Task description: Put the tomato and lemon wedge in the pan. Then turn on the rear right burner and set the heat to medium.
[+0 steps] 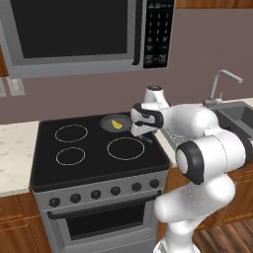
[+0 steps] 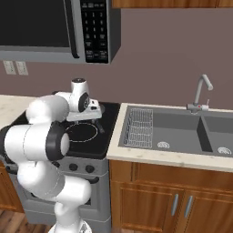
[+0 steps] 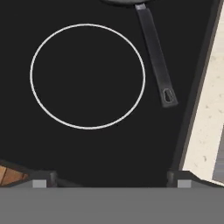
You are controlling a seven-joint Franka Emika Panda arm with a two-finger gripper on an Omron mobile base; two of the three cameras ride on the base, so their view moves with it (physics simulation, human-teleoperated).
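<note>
Pan (image 1: 115, 123) sits on the rear right burner of the black cooktop (image 1: 94, 158), lemon wedge (image 1: 117, 124) already lying in its bowl; no tomato can be made out in the pan. Gripper (image 1: 139, 129) hangs over the stove's right side, just right of the pan and above the big front right ring (image 3: 87, 76), pointing down. In the hand view the two fingertips (image 3: 40, 183) stand far apart at the bottom corners w/ nothing between them — wide open, holding nothing. Pan handle (image 3: 155, 57) runs from the top of that view down and slightly right, ending near the cooktop's right edge by the pale counter (image 3: 209, 127). So relative to the fingers the pan lies ahead and a bit right, i.e. toward the back wall; its long axis follows the handle. Judgement: lemon step looks done, tomato step probably pending — knobs (image 1: 115, 190) on the stove front untouched so far as I can tell.
</note>
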